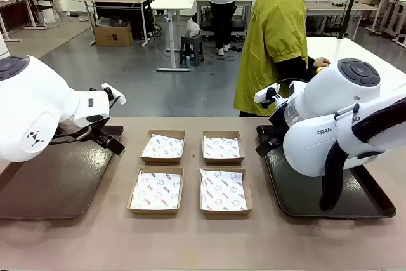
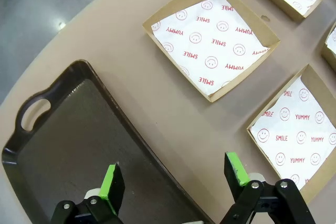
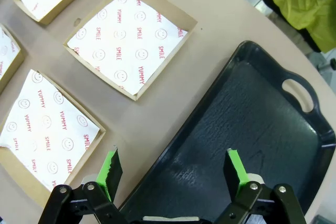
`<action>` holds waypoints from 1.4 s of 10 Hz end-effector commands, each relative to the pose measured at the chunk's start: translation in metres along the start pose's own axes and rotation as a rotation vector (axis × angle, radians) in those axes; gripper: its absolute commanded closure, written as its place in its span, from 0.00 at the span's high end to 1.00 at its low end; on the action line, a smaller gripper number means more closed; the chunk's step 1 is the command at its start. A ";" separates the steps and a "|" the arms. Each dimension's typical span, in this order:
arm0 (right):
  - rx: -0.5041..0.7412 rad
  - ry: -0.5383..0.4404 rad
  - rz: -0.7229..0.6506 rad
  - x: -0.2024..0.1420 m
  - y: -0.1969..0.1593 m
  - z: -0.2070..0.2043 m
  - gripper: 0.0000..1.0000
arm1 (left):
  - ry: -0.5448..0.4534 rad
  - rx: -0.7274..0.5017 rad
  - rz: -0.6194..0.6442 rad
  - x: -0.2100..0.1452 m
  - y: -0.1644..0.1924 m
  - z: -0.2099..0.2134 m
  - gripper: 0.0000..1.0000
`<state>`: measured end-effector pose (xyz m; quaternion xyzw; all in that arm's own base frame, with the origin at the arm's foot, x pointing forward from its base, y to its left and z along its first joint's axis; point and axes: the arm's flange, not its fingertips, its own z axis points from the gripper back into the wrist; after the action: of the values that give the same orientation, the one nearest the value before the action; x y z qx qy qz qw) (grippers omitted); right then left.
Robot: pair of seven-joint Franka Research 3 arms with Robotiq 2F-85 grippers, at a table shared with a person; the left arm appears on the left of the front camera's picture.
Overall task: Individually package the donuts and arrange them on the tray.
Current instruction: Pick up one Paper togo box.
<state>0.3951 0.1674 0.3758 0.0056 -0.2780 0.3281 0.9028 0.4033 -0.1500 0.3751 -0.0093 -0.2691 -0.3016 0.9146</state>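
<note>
Left hand [image 2: 172, 170] wide above left tray [image 2: 68, 140], right hand [image 3: 172, 162] wide above right tray [image 3: 247, 124]

Four paper-lined boxes [image 1: 163, 146] sit on the table [image 1: 190, 239].

Lying flat on the table [image 1: 190, 239]: dark brown rectangular plastic tray [image 1: 51, 185] left, black handled plastic tray [image 1: 301, 202] right, flanking four paper-lined cardboard boxes [image 1: 162, 132].

The left pincer [image 2: 173, 170] and right pincer [image 3: 172, 162] hang, jaws wide apart.
</note>
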 end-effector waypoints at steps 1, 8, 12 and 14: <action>-0.030 -0.009 0.054 -0.027 0.018 0.041 1.00 | -0.056 -0.014 -0.074 -0.044 -0.004 0.043 1.00; -0.024 0.193 0.088 -0.117 0.069 0.142 1.00 | -0.019 -0.125 -0.158 -0.149 -0.023 0.127 1.00; -0.016 0.188 0.105 -0.008 0.044 0.162 1.00 | 0.010 -0.126 -0.157 -0.003 0.023 0.120 1.00; 0.145 0.030 -0.135 -0.031 0.018 0.171 1.00 | -0.085 -0.436 0.063 -0.010 0.047 0.127 1.00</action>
<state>0.2828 0.1550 0.5096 -0.0270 -0.2030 0.3446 0.9161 0.3525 -0.1031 0.4824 -0.0992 -0.2367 -0.3674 0.8940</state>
